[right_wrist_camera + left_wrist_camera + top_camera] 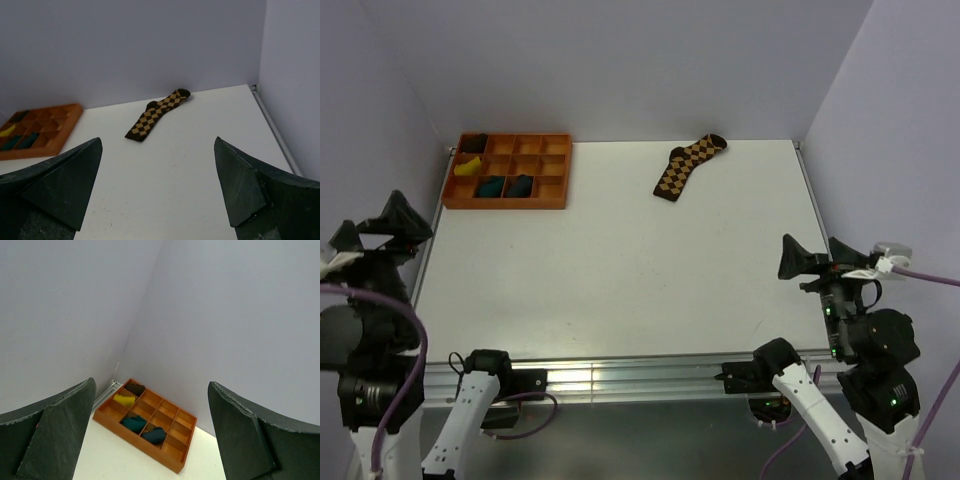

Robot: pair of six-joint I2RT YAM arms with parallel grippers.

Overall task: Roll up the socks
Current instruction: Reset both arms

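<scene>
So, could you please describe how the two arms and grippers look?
Both arms have black joints and white link covers, with lilac cables looping beside them. The left gripper and right gripper carry black wedge-shaped fingers; small green lights glow on the right arm.

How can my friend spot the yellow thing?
Find the orange tray at the table's far left corner. The yellow bundle lies in its leftmost column, middle compartment. It alone is yellow; nearby are a black bundle and teal bundles.
</scene>
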